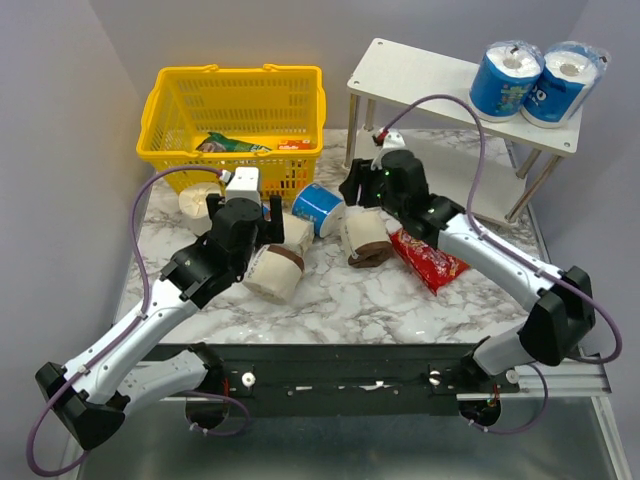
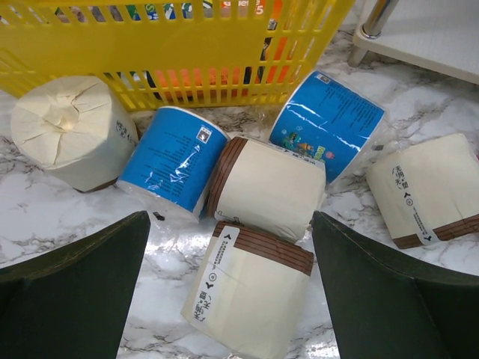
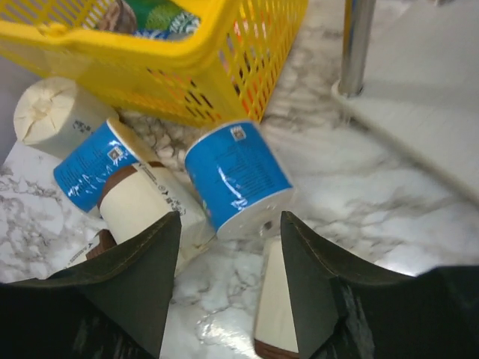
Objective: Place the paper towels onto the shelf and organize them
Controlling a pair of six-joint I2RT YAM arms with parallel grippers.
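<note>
**Shelf job about a quarter done.** A marble worktop (image 1: 340, 300) carries most of the stock, not yet put away. The white two-tier shelf (image 1: 420, 70), just right of the yellow basket (image 1: 240, 75), holds two shelved blue rolls (image 1: 505, 78). They stand upright and touching at the end of its top board farthest from the basket. No roll shows on its lower board. The basket holds a few packets, none plainly a paper towel.

The left pincer (image 2: 228, 247) hangs in front of the basket, jaws spread wide and gripping nothing. The nearest cream roll (image 2: 251, 299), brown-banded, lies on the worktop in the gap between its fingers. The right pincer (image 3: 230, 224), off the basket's front right corner, stands part open and empty, pointed at a toppled blue roll (image 3: 236, 176).

Six rolls lie loose in front of the basket:
- **Blue:** the toppled blue roll and a second blue roll (image 2: 176, 161).
- **Cream:** the nearest cream roll, a banded cream roll (image 2: 266, 183) touching it, an outlying cream roll (image 2: 434, 191) toward the shelf, and an upended cream roll (image 2: 71, 131) against the basket's front left.

By the look of it, all six are yet to be lifted across and lined up by kind.

A red snack bag (image 1: 428, 258), further out from the basket's front right, seems no part of the job.
</note>
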